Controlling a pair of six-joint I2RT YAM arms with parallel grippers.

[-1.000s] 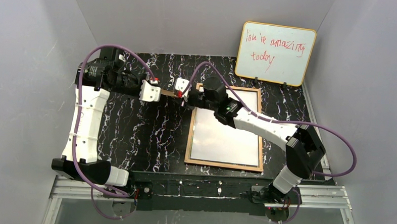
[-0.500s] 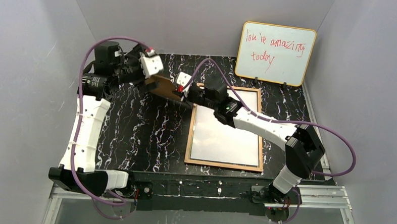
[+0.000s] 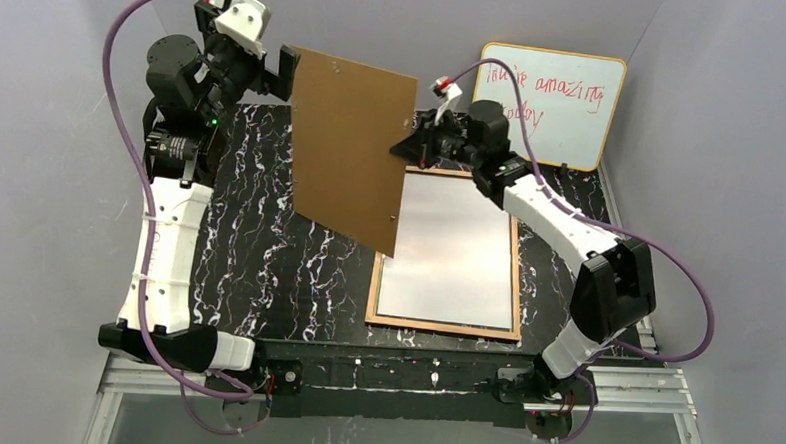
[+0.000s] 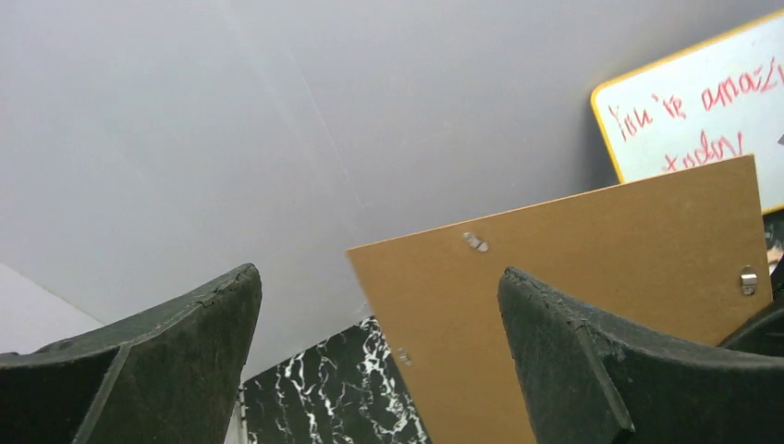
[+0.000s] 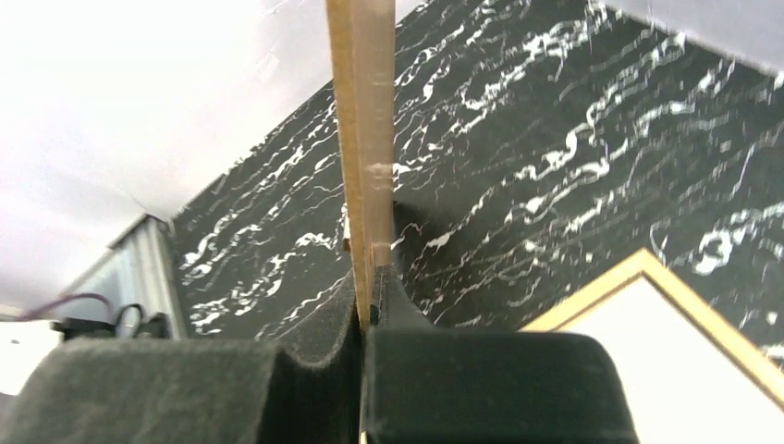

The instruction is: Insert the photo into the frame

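Top external view: the right hand (image 3: 413, 149) is clamped on the right edge of a brown backing panel (image 3: 352, 150), holding it upright above the middle of the tabletop (image 3: 287, 267). The left hand (image 3: 273, 74), fingers wide apart, sits by the panel's upper left corner. The photo (image 3: 453, 255) lies white side up inside the frame (image 3: 444, 326), flat on the tabletop's right half.

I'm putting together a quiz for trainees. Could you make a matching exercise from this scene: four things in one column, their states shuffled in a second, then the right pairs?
Things:
1. left claw
2. right claw
3. brown panel
4. frame

States:
a. lying flat on the table
b. open wide
c. up in the air, tilted
d. shut on the panel's edge

Pairs: 1-b, 2-d, 3-c, 4-a
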